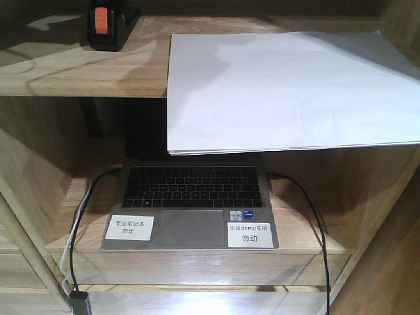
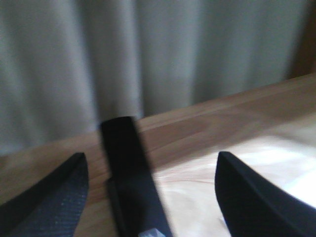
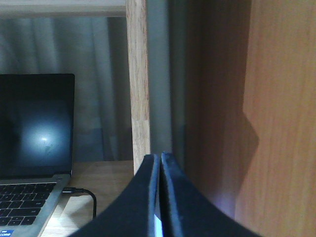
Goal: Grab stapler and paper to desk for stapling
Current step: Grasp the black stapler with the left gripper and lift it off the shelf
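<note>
Right gripper [image 3: 160,160] jaws are pressing together, holding nothing; left gripper [image 2: 150,158] jaws are standing wide apart.
Small black orange-patched stapler [image 1: 108,25] and white paper stack [image 1: 289,92] are lying on wooden shelf [image 1: 79,72] above grey laptop [image 1: 190,197].

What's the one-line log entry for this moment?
stapler: on upper shelf, untouched | paper: same shelf, overhanging laptop | left pincer: open | right pincer: shut, empty

An office-like workspace: a wooden shelf unit [image 1: 65,72] holds an open laptop [image 1: 190,203] bearing Chinese-text labels [image 1: 130,227]; a stapler [image 1: 108,25] and white paper [image 1: 289,92] lie on the shelf above; grey curtain [image 2: 148,59] behind.
</note>
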Controlling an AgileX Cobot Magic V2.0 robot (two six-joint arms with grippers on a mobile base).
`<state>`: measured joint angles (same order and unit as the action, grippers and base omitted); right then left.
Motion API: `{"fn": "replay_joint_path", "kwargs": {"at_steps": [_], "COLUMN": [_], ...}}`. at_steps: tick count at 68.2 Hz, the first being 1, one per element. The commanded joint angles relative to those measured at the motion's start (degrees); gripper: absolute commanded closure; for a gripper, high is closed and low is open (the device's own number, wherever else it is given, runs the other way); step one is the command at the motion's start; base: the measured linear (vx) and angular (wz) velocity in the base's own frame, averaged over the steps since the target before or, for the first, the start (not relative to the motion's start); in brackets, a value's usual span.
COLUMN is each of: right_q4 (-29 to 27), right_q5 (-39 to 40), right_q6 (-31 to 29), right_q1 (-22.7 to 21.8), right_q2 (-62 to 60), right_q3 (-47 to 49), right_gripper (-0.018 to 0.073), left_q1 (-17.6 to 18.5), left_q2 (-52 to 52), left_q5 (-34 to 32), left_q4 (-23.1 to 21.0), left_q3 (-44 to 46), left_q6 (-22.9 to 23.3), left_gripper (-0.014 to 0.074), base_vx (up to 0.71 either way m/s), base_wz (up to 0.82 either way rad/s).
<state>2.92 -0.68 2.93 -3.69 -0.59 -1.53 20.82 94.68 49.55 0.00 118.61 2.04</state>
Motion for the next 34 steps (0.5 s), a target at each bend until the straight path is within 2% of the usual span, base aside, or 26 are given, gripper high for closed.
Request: {"fn": "replay_joint_path", "kwargs": {"at_steps": [1, 12, 34], "right_q4": [0.6, 0.6, 0.6], "right_q5": [4.3, 4.3, 4.4], "right_q6": [-0.2, -0.2, -0.2], "right_q1": [-0.3, -0.3, -0.3], "right_q2": [-0.5, -0.5, -0.6], "right_q3": [-0.3, -0.3, -0.3], "right_gripper": [0.0569, 0.0569, 0.0569], "left_q1": [0.3, 0.3, 0.3], "left_q2": [0.7, 4.1, 7.6], "left_q5": [0.3, 3.5, 5.7], "left_q4": [1.0, 0.9, 2.2], "left_q3": [6.2, 10.4, 10.6], "left_q6": [2.5, 3.0, 4.5], "left_gripper": [0.0083, 0.0083, 0.0083], "base_vx": [0.0, 0.0, 0.0], "base_wz": [0.0, 0.0, 0.0]}}
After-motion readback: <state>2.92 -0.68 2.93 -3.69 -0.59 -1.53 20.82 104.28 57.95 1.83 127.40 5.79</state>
